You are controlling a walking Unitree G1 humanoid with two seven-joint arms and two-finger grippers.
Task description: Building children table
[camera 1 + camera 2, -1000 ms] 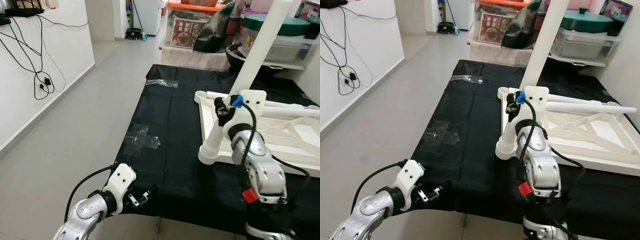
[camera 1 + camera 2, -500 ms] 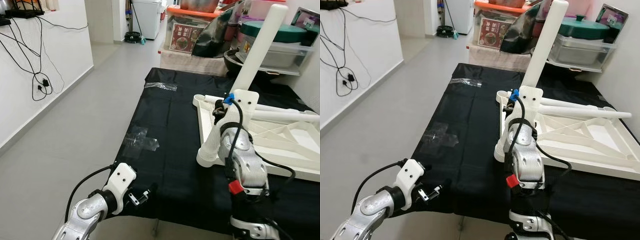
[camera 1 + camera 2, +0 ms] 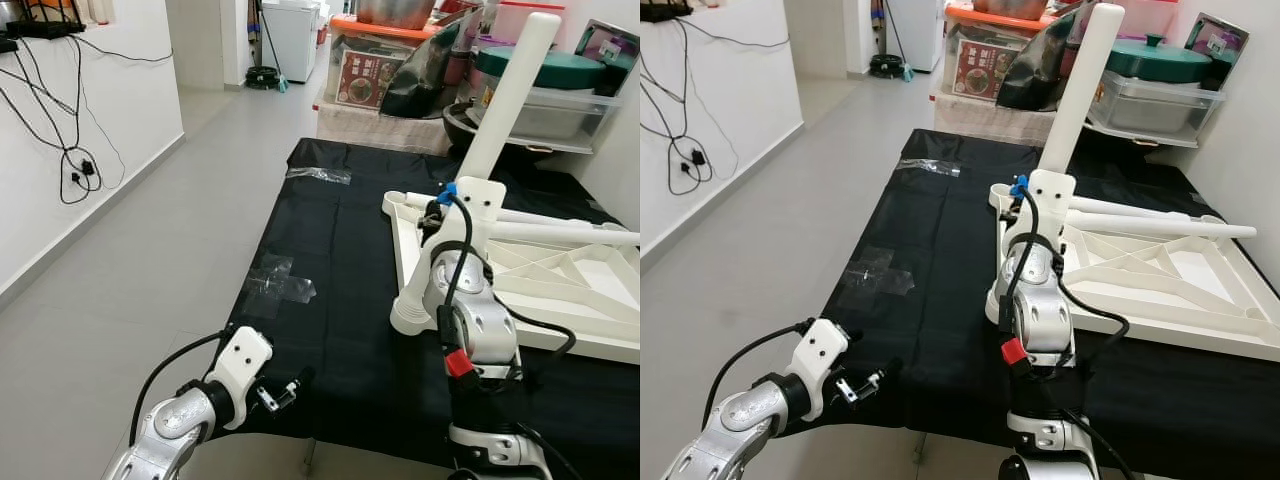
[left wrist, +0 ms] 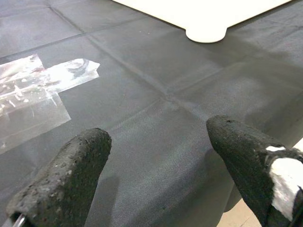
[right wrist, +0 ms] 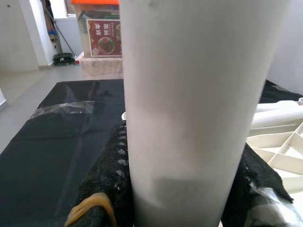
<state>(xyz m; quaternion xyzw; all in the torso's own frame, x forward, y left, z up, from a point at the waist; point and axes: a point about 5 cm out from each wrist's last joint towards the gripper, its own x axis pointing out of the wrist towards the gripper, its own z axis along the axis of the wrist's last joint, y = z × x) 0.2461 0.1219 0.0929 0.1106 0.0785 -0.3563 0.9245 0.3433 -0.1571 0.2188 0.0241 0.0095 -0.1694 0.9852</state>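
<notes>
An upturned white table top [image 3: 560,290] lies on the black cloth [image 3: 340,250]. A white table leg [image 3: 505,100] rises tilted from its near left corner, lower end [image 3: 410,315] down at that corner. My right gripper [image 3: 432,215] is shut around this leg partway up; in the right wrist view the leg [image 5: 189,94] sits between the black fingers [image 5: 106,179]. A second white leg [image 3: 560,232] lies across the table top. My left gripper [image 4: 156,175] hovers open over the cloth's near edge, nothing between its fingers [image 4: 61,184].
Clear plastic film [image 3: 278,282] is stuck on the cloth's left part, and a strip of clear tape lies farther back. Boxes, a pot and storage bins [image 3: 540,85] crowd the far end. Grey floor [image 3: 120,250] and a wall with hanging cables [image 3: 80,165] are left.
The camera view has hardly changed, but the right arm has turned. The right gripper still holds the tilted leg at the corner. The left gripper has not moved.
</notes>
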